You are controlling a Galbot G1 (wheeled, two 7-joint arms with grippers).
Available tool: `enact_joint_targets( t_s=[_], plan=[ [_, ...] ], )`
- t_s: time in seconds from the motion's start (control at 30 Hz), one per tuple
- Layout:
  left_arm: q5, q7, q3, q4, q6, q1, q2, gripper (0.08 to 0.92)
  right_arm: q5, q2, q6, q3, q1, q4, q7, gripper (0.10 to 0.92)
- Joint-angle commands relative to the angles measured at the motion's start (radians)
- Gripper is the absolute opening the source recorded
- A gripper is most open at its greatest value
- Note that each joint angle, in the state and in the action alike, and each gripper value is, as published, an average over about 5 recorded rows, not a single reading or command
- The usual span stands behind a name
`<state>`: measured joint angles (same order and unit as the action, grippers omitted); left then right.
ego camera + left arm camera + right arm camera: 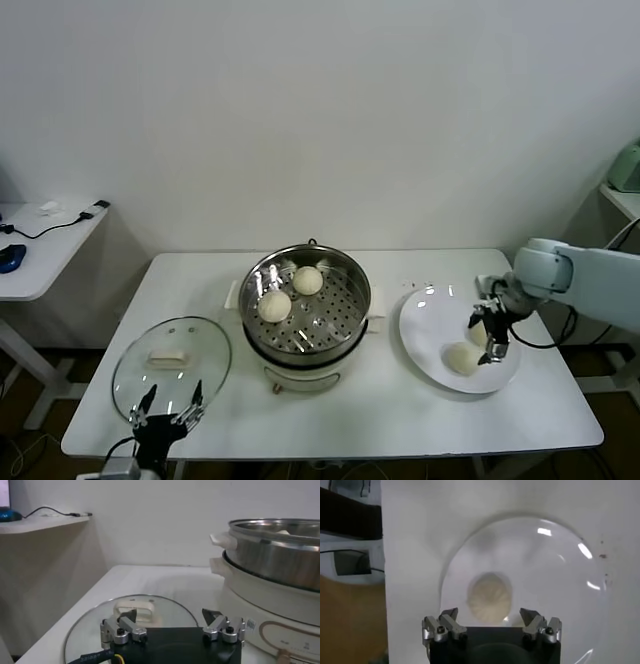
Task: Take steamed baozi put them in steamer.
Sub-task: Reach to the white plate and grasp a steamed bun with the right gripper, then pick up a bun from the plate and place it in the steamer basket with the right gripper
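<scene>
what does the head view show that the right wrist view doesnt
Only the head view shows the round shiny stainless-steel steamer holding two cream-white domed baozi, the round glass lid with a white handle, and the left tool open at the table's near edge beside that lid. It also shows a second bun on the plate, partly behind the right arm.

Only the right wrist view shows the pleated top of the plate bun.

Both show the flat white plate, the bun on it, and the open right tool above it.

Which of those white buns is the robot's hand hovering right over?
The bun on the plate's near side, under the right gripper. Another plate bun lies farther back; two sit in the steamer.
</scene>
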<state>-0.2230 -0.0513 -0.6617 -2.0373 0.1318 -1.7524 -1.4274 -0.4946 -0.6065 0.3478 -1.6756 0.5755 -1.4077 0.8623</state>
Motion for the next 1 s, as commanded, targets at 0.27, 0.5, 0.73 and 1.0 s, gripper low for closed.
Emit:
enact_joint_targets(
  t_s=[0.27,0.5,0.73,1.0],
  plan=[
    [-0.001,-0.001,0.0,0.003,-0.003,-0.003,0.002,0.823,0.076,-0.046,0.047,0.199,-0.27,0.104,-0.081,0.823],
    [-0.002,-0.001,0.001,0.001,-0.003,-0.006,0.006,0.823,0.079,-0.072,0.046,0.198,-0.262,0.124,-0.081,0.822],
    [0.0,-0.002,0.005,0.0,-0.004,-0.006,0.006,0.823,0.075,-0.07,0.042,0.156,-0.214,0.102,-0.041,0.71],
    [0.001,-0.004,0.009,-0.007,-0.007,-0.016,0.003,0.823,0.087,-0.066,0.018,0.102,-0.074,0.082,0.006,0.64]
  ],
)
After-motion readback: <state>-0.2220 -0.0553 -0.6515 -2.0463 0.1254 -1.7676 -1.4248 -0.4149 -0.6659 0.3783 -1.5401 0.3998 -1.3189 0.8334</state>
